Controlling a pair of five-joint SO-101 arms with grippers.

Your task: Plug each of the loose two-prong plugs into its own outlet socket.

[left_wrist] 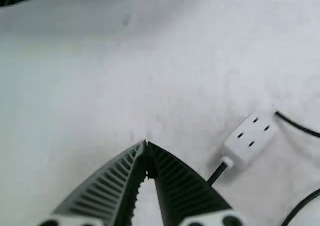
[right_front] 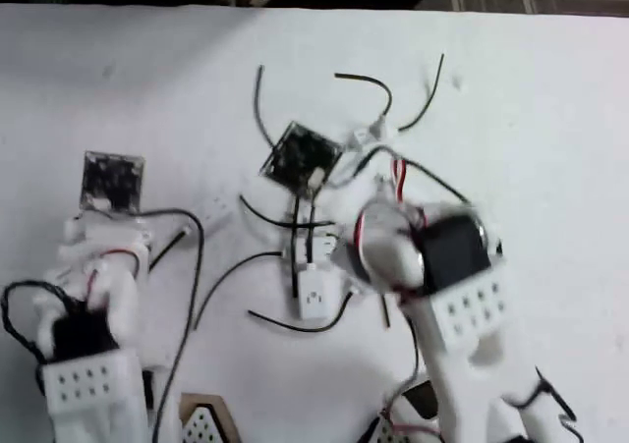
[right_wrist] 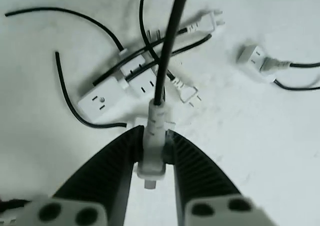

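Two arms: set at the near edge of the surface (right_front: pixel 550 119), one by the near-left corner, one right of the middle.
Left hand (left_wrist: pixel 146 145): pressed together at the tips, nothing held, poised over bare surface.
Single socket (left_wrist: pixel 249 136): laid flat just beside the left hand, on its middle-of-surface side, slots up, a black cord attached.
Right hand (right_wrist: pixel 152 133): pinched on the held plug (right_wrist: pixel 150 158), taken by the sides of its white body. Its cord leaves on the side away from the wrist. The prongs face back toward the wrist.
Outlet block (right_front: pixel 313 301): placed near the middle of the surface, joined to further white sockets and crossed by black cords.
Loose plug (right_wrist: pixel 187 92): lying just beside that cluster, prongs bare; a second plug (right_wrist: pixel 210 19) is seen well apart from it.
Handling: the plugs are judged light, rigid and smooth, with thin prongs that could bend. The springy cord is likely to twist a plug in the grip.
Hold: best taken across the flat sides of the body, behind the prongs, never by the cord.
Risk: the sockets are judged light enough to slide when pushed, so bracing may be needed.
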